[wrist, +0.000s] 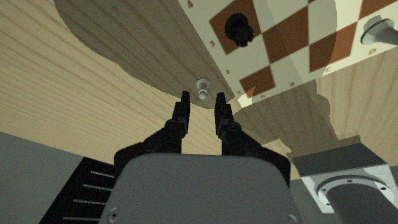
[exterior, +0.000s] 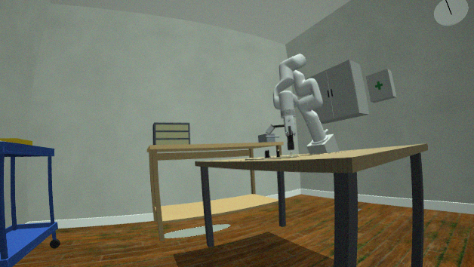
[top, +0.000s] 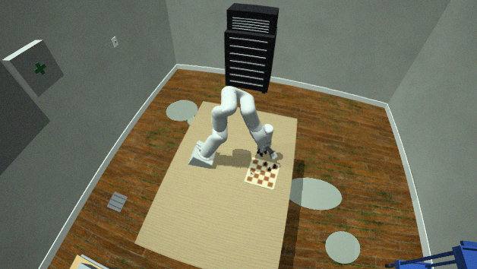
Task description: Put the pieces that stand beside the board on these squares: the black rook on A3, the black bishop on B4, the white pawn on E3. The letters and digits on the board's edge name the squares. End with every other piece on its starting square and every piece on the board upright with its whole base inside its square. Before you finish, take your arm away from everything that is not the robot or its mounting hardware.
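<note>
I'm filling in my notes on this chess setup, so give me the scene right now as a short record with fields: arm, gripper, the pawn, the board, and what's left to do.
arm: white arm bent over the table, wrist down near the board's edge
gripper: gripper open partway, nothing between the fingers
white pawn: white pawn upright on the table beside the board, just past the fingertips, not gripped
board: chessboard carries a black piece on a dark square; another white piece stands at its far edge
left to do: the pawn is not yet on E3
</note>
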You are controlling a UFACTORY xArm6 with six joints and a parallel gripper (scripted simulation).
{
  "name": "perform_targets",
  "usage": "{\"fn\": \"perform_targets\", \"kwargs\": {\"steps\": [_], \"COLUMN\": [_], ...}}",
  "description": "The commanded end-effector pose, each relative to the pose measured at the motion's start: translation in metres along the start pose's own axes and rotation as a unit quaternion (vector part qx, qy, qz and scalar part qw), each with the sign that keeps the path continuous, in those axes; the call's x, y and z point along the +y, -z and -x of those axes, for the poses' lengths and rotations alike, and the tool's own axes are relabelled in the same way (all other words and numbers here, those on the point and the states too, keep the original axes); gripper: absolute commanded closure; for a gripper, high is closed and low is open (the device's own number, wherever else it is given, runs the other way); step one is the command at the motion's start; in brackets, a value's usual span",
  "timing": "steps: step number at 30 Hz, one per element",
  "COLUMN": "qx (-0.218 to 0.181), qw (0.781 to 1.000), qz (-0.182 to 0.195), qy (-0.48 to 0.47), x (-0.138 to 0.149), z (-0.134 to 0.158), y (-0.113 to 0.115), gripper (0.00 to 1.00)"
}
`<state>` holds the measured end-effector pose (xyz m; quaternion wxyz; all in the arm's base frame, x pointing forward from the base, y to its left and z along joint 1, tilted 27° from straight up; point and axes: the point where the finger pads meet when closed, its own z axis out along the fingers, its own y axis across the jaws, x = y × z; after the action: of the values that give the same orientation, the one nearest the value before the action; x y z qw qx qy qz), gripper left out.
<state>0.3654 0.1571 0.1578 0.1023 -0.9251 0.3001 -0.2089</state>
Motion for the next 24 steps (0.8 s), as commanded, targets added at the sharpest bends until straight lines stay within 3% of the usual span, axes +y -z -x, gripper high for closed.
{"fn": "perform_targets", "kwargs": {"steps": [1, 24], "qx": [0.001, 0.001], "qw": [1.0, 1.0], "qz": [-0.001, -0.001], "qy": [0.0, 0.0], "x": [-0.0011, -0.0011], "z": [-0.0007, -0.0007], "y": [0.0008, -0.0012], "gripper": [0.66, 0.66]}}
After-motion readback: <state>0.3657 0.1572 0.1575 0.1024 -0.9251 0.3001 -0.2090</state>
